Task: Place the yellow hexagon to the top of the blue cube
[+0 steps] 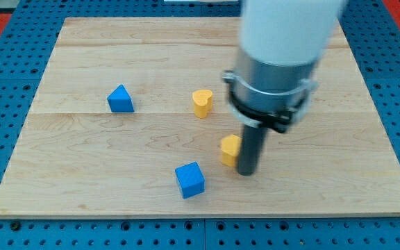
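The yellow hexagon (pixel 229 148) lies on the wooden board, right of centre. The blue cube (pixel 189 180) sits below and to the left of it, near the view's bottom. My tip (pixel 246 172) is down on the board, touching or almost touching the hexagon's right side. It stands to the right of the blue cube, with a gap between them. The arm's white and grey body hangs over the board's upper right.
A second yellow block (pixel 201 103), heart-like in shape, sits above the hexagon. A blue triangular block (pixel 120 99) lies at the left. The wooden board (pixel 82 173) rests on a blue perforated surface, with red at the view's top corners.
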You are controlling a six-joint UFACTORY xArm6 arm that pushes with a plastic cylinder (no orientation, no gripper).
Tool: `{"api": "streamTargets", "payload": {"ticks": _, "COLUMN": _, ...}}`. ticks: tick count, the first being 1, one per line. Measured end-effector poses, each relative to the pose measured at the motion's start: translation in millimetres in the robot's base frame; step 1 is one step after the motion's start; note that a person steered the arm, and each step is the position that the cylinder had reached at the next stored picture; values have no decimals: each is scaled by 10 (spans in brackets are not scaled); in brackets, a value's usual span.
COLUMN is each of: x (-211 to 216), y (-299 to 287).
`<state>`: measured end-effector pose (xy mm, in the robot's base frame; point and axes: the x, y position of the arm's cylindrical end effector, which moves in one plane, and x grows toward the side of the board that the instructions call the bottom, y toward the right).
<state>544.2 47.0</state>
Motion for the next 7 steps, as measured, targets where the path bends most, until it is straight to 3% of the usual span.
{"api": "streamTargets", "payload": {"ticks": 1, "x": -142, "y": -74}}
{"api": "streamTargets", "payload": {"ticks": 2, "x": -209, "y": 395}}
{"api": "streamTargets", "payload": {"ticks": 3, "x": -329, "y": 397}}
{"api": "streamTargets", "payload": {"ticks": 7, "x": -679, "y": -608}}
